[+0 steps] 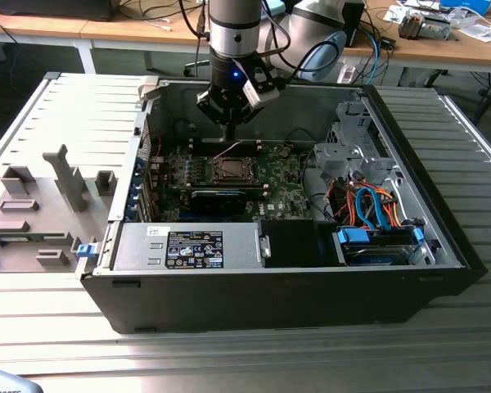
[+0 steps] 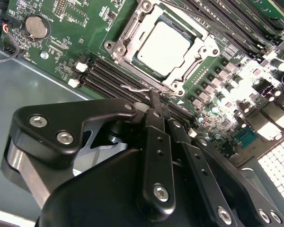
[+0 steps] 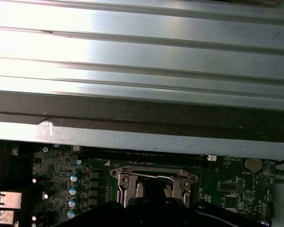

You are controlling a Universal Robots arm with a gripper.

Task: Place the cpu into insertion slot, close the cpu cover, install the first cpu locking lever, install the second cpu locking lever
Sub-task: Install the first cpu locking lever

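The cpu (image 2: 163, 47), a silvery square chip, lies in the insertion slot on the green motherboard (image 2: 61, 28). The metal cpu cover (image 2: 125, 45) lies down around it as a frame. In the exterior view the socket (image 1: 229, 170) sits mid-board inside the open computer case. My gripper (image 2: 154, 100) hovers just beside the socket's edge, its black fingers pressed together. The tip is at the bent end of a thin wire locking lever (image 2: 132, 88) that runs along that side of the socket; contact cannot be told. Another lever (image 3: 149, 176) crosses the socket in the first wrist view.
Black memory slots (image 2: 109, 75) run between my gripper and the socket. The case's metal walls (image 1: 368, 123) surround the board, with a drive cage and coloured cables (image 1: 368, 205) on the exterior view's right. A grey fixture tray (image 1: 33, 213) lies outside on the exterior view's left.
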